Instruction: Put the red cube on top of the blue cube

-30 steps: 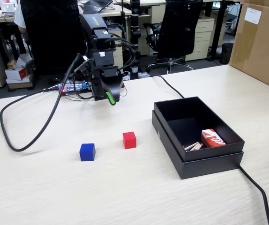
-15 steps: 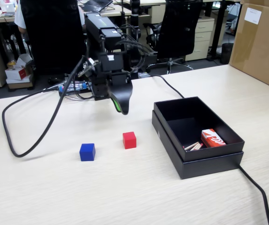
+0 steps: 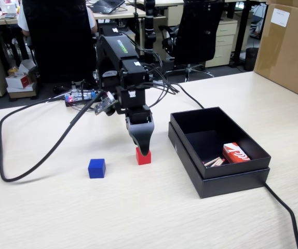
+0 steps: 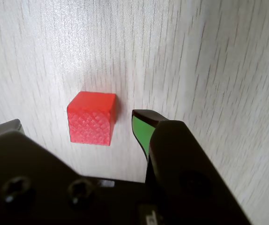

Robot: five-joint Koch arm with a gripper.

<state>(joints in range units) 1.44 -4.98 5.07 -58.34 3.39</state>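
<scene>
The red cube point(image 3: 143, 157) sits on the pale wooden table, and in the wrist view point(image 4: 91, 117) it lies between my jaws. My gripper point(image 3: 144, 148) point(image 4: 78, 124) is open and lowered over it, one jaw on each side, neither touching it. The right jaw has a green pad point(image 4: 141, 133); the left jaw tip point(image 4: 10, 126) shows only at the edge. The blue cube point(image 3: 96, 168) rests on the table to the left of the red cube in the fixed view, about a hand's width away. It is out of the wrist view.
An open black box point(image 3: 219, 150) stands right of the gripper, with a red-and-white packet point(image 3: 235, 153) and small sticks inside. A black cable point(image 3: 29, 150) loops over the table at left. A cardboard box point(image 3: 289, 46) stands at far right.
</scene>
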